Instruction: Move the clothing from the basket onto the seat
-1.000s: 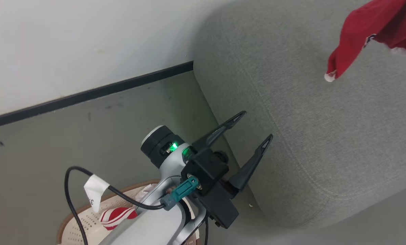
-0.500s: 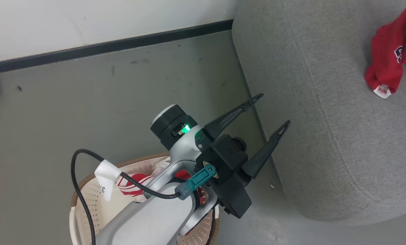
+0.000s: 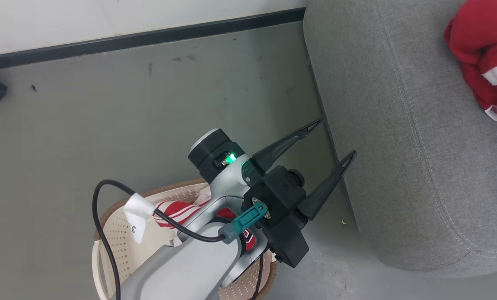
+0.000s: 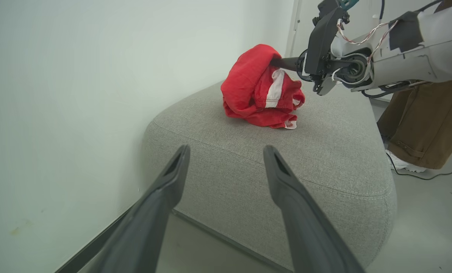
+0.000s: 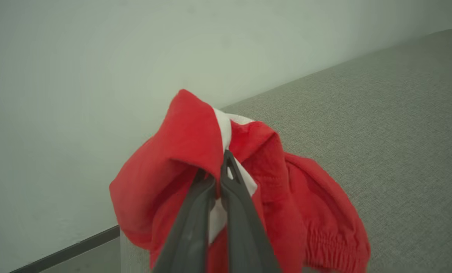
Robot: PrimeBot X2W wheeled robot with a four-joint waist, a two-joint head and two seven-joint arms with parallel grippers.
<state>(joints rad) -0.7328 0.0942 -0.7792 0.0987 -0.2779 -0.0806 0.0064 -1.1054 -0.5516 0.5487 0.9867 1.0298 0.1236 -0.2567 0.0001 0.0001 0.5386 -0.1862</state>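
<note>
We see our right gripper [image 5: 219,172] pinched tight on the clothing [image 5: 180,151], a bunched red garment with a white stripe caught in the grip. Behind it stretches the grey seat [image 5: 381,113], set against a pale wall [image 5: 97,57] with a dark baseboard [image 5: 66,252] at lower left.

One seat [image 3: 398,146], one basket [image 3: 114,239], two red garments (seat garment [image 4: 248,83], basket garment [image 3: 177,210]), one left gripper [image 3: 337,137], one right gripper [image 5: 215,167]

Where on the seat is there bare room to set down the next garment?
The seat is bare from its rounded corner, by the open left gripper, up to the red garment. It is crowded at the far end by the wall, where the right gripper is shut on that garment.
</note>
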